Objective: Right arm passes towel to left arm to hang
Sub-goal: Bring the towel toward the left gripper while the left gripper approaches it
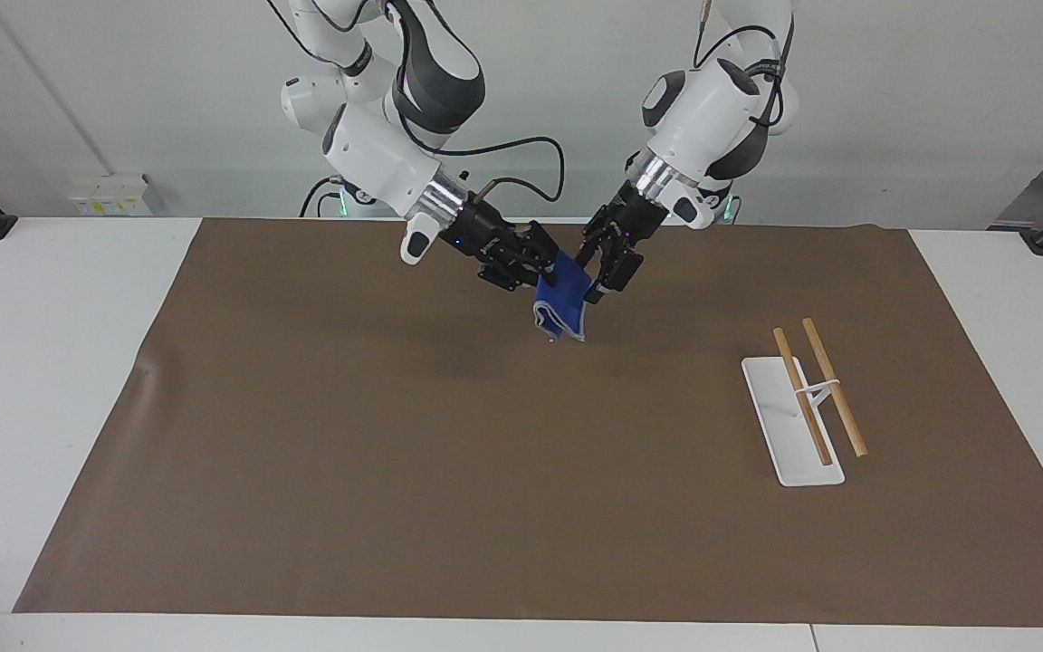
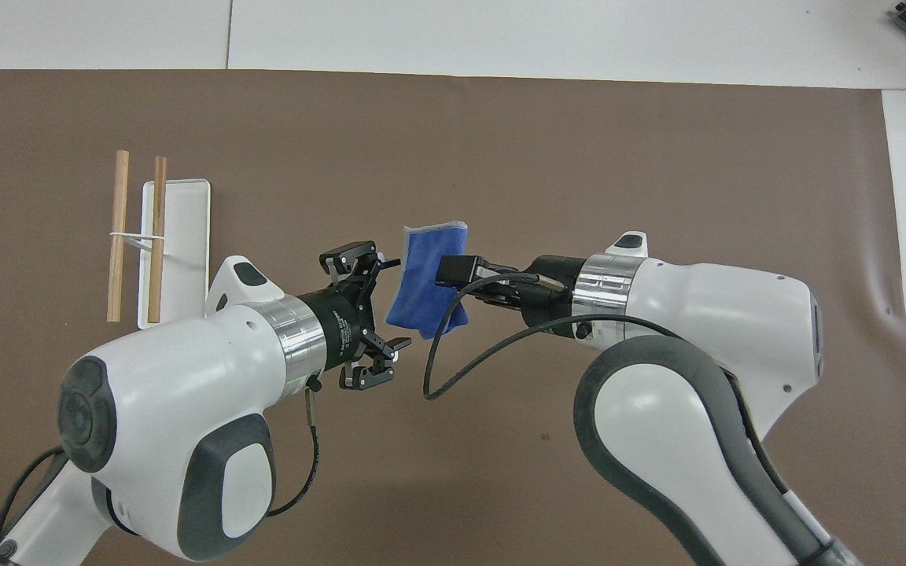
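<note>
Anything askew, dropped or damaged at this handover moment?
Nothing stands out. The right gripper holds the towel up over the brown mat, shut on it; the left gripper is open at the towel's edge. The rack stands upright with both rods level, toward the left arm's end.

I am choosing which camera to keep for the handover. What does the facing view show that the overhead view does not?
Only the facing view: the blue towel hangs free in the air above the brown mat, and the rack's two wooden rods stand raised over its white base.

Only the overhead view: the gap between the open left gripper and the towel's edge, seen from above.

Both: the right gripper is shut on the towel, and the left gripper is open beside it, over the mat. The rack stands toward the left arm's end.
</note>
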Motion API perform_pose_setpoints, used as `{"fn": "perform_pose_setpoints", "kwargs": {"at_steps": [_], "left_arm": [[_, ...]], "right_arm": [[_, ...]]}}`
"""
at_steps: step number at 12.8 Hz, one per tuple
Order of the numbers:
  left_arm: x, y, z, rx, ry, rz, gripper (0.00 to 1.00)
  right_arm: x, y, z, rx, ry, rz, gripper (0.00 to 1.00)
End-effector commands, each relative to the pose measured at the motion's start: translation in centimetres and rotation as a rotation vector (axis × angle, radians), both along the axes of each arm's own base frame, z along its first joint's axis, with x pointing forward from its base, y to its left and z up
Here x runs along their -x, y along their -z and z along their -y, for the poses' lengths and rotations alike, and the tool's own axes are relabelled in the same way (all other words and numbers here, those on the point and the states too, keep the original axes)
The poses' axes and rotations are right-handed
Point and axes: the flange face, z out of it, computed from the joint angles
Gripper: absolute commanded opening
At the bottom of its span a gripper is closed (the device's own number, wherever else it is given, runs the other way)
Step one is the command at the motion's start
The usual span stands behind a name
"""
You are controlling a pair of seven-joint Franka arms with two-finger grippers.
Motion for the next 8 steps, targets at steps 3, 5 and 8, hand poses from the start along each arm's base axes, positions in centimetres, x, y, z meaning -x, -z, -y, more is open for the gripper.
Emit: {"fn": "perform_pose_setpoints", "kwargs": {"at_steps": [3,5,8], "left_arm": [[-0.6,0.3,-0.7,0.027,-0.061,0.049,1.0],[-1.1,0.1,-0.9,0.035,-0.083,0.083,1.0],[-2.3,0.0,-1.8,0.042,-0.118,0.133,0.88]], "right_arm": [[-0.1,-0.7,-0.1,-0.025,0.031,-0.001,0.0],[-0.1,-0.7,-0.1,-0.024,0.03,-0.001,0.0],[-0.1,-0.8,-0.1,-0.024,0.03,0.001,0.0]]}}
